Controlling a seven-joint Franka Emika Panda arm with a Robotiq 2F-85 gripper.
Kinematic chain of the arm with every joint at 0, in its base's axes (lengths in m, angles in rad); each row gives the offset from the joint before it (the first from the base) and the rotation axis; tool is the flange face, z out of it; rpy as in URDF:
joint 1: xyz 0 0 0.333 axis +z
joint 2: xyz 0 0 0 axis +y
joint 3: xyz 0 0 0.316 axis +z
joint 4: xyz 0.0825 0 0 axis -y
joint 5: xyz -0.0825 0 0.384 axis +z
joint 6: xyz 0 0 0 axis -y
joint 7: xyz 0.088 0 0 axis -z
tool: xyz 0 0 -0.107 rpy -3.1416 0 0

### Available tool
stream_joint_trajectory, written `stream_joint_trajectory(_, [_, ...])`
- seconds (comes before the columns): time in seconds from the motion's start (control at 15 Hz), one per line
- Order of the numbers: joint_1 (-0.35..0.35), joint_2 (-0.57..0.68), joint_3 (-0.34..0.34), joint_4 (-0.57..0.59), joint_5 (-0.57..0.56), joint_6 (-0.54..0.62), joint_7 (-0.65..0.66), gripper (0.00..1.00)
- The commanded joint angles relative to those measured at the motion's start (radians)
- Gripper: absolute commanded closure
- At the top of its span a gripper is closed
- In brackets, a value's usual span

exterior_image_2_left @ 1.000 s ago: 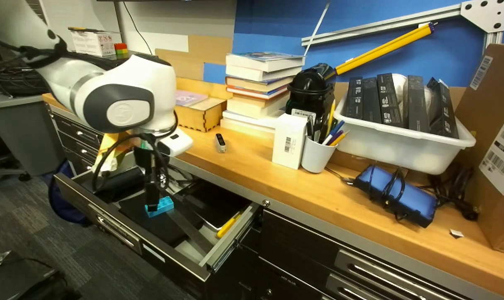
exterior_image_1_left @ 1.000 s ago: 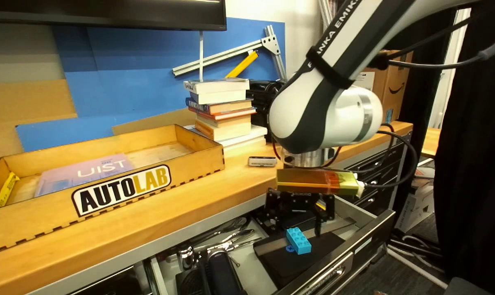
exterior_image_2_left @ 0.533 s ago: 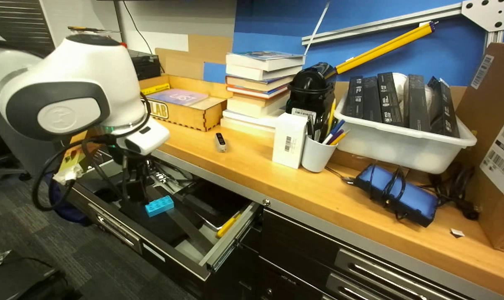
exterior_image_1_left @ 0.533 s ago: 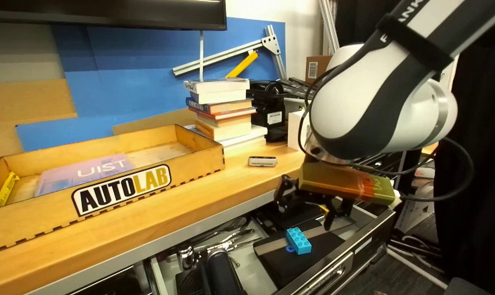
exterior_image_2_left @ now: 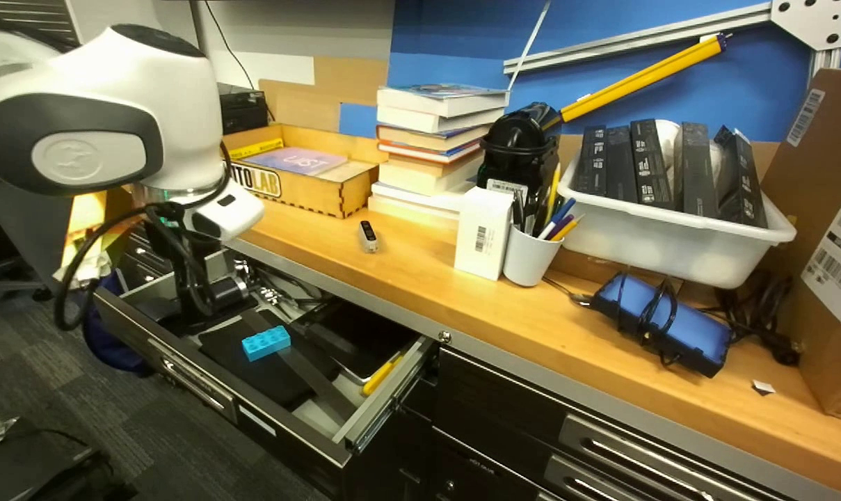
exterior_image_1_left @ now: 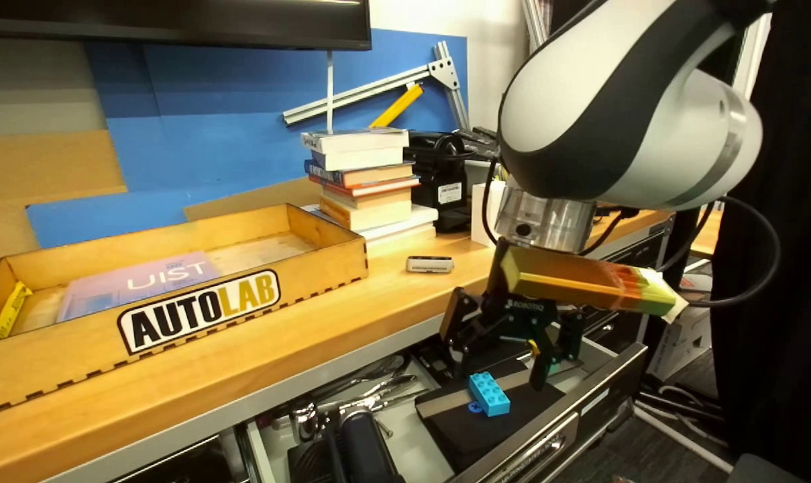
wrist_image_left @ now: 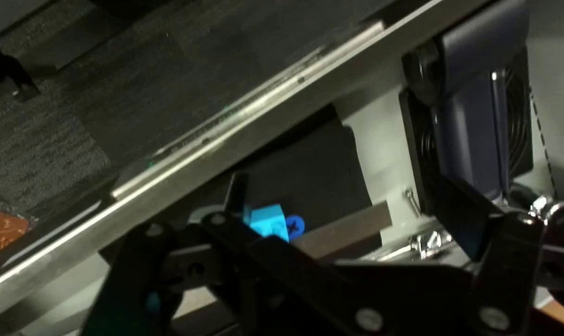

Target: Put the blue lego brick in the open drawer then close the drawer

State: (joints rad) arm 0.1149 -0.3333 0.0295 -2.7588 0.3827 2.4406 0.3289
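The blue lego brick (exterior_image_1_left: 490,394) lies inside the open drawer (exterior_image_1_left: 606,397), on a flat black item. It also shows in an exterior view (exterior_image_2_left: 266,343). In the wrist view the brick (wrist_image_left: 268,220) is partly hidden behind one finger. The drawer is pulled well out, with its front (exterior_image_2_left: 295,445) away from the bench. My gripper (exterior_image_1_left: 499,367) is open and empty, above the drawer and a little above the brick. It is tilted and not touching the brick. In the wrist view its fingers (wrist_image_left: 351,212) stand wide apart.
The drawer also holds metal utensils (exterior_image_1_left: 371,396), a dark tool (exterior_image_1_left: 365,446) and a yellow-handled item (exterior_image_2_left: 382,376). On the bench stand a wooden AUTOLAB box (exterior_image_1_left: 325,272), a book stack (exterior_image_1_left: 368,181), a small grey block (exterior_image_1_left: 430,264) and a white bin (exterior_image_2_left: 670,243).
My arm has swung away from the brick, rightward in an exterior view and leftward in another, and the gripper has tilted. The brick and drawer have stayed in place.
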Motion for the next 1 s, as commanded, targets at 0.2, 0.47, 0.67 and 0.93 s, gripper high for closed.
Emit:
stream_joint_trajectory(0.2, [0.006, 0.227, -0.054, 0.114, 0.073, -0.191, -0.355, 0.00])
stream_joint_trajectory(0.47, [-0.021, 0.369, -0.034, 0.217, 0.039, -0.281, -0.423, 0.00])
stream_joint_trajectory(0.67, [-0.035, 0.437, -0.024, 0.270, 0.060, -0.263, -0.411, 0.00])
stream_joint_trajectory(0.93, [-0.054, 0.482, -0.018, 0.322, 0.127, -0.145, -0.330, 0.00])
